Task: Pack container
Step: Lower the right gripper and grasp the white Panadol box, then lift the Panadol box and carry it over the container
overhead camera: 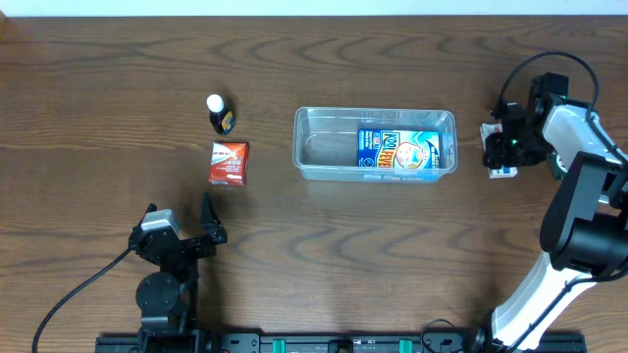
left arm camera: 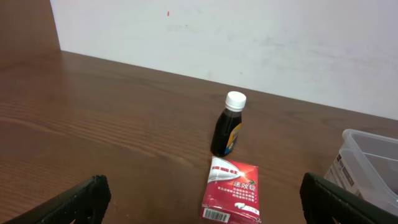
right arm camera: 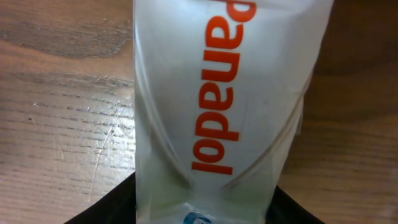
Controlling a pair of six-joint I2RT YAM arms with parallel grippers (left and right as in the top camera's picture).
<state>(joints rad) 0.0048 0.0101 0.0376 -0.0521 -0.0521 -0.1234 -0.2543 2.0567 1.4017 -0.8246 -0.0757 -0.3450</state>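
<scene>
Clear, see-through plastic forms the one shallow rectangular container (overhead camera: 324,147), which lies on the brown wooden surface (overhead camera: 98,98) ahead and to the right of the left fingers (left arm camera: 74,202) and near the right fingers (right arm camera: 109,211). One blue printed box (overhead camera: 397,152) lies inside it. The left fingers are spread wide, empty. Ahead of them are one red box (left arm camera: 231,190) and one dark, white-capped bottle (left arm camera: 227,127), just beside each other. One white box (right arm camera: 217,93) with orange lettering sits between the right fingers; whether they pinch it I cannot tell.

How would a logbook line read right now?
left tool open, empty | right tool at Panadol box | container: blue box inside
</scene>
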